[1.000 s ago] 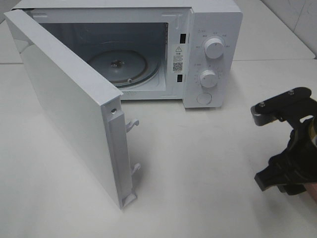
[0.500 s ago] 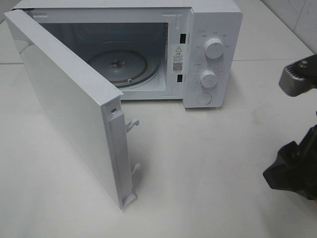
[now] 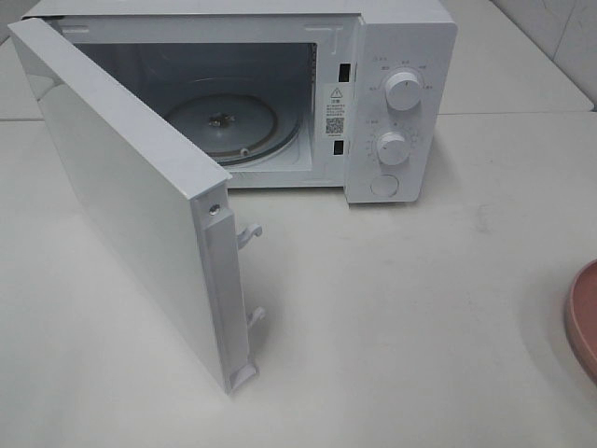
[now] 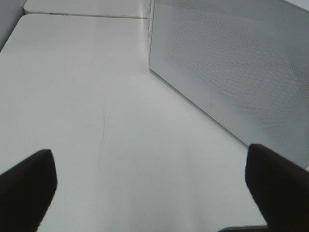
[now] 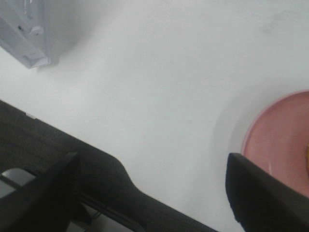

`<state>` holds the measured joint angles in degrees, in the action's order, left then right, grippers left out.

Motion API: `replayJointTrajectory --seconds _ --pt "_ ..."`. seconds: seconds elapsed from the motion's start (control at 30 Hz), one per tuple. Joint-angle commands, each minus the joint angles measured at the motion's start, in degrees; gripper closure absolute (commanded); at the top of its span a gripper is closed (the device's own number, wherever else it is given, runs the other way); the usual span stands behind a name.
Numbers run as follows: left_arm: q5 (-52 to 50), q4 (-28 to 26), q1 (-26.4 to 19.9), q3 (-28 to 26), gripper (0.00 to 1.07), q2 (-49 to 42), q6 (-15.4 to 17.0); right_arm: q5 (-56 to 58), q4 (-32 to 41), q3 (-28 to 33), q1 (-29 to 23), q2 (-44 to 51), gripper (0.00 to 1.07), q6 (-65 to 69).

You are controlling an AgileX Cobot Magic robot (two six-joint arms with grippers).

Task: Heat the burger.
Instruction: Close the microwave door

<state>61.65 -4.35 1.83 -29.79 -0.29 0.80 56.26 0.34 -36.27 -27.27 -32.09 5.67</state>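
The white worktop (image 3: 401,308) carries a white microwave (image 3: 401,56) with its door (image 3: 121,205) swung wide. Inside, the glass turntable (image 3: 224,121) lies bare. At the worktop's right edge a pink plate (image 3: 583,317) shows only its rim; in the right wrist view its surface looks bare except for a sliver of yellow at the frame's border, too small to identify. The burger cannot be found in any view. The right hand (image 5: 149,193) hangs above the worktop beside the plate, fingers spread wide, holding nothing. The left hand (image 4: 154,188) is wide too, empty, near the door's outer face.
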Motion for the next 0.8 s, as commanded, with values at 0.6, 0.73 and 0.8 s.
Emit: replayJointTrajectory --seconds 0.6,0.73,0.8 --pt "-0.5 -0.1 -0.2 0.2 0.08 -1.0 -0.1 0.8 0.1 7.7 18.4 28.8 0.31 -1.9" --pt "-0.5 -0.1 -0.2 0.2 0.08 -1.0 -0.1 0.8 0.1 7.7 18.4 32.3 0.31 -1.9" --pt "-0.5 -0.1 -0.2 0.2 0.08 -1.0 -0.1 0.8 0.1 7.7 18.4 34.0 0.31 -1.9"
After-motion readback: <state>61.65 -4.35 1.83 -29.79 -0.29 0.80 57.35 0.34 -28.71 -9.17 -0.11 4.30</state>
